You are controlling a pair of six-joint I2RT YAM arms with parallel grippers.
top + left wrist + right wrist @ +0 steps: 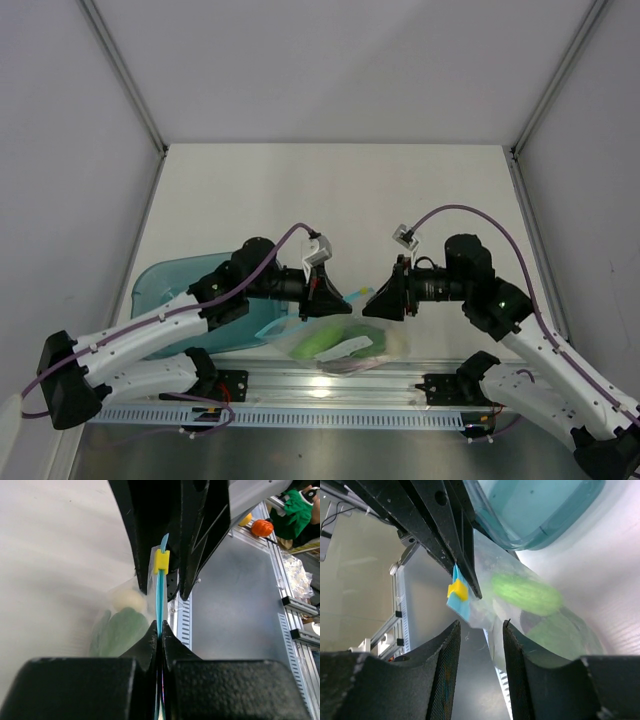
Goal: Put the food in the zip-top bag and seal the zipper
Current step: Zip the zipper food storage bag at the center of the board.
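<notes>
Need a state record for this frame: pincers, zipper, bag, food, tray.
left pincer: shut on the zipper
right pincer: open, holding nothing, facing the zipper end
yellow slider: on the zipper, between the two pincers
zip-top bag: at the table's near edge, mouth edge lifted
green food: inside the bag
teal tray: on the left arm's side of the bag
seal: cannot tell if fully closed

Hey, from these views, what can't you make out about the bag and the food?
- Top view: the light-blue zipper strip of the clear plastic zip-top bag is partly hidden beneath the left gripper.
- Left wrist view: the green toy food is blurred behind plastic; which pieces, unclear.
- Right wrist view: how much zipper is sealed is hidden behind the left gripper.
</notes>
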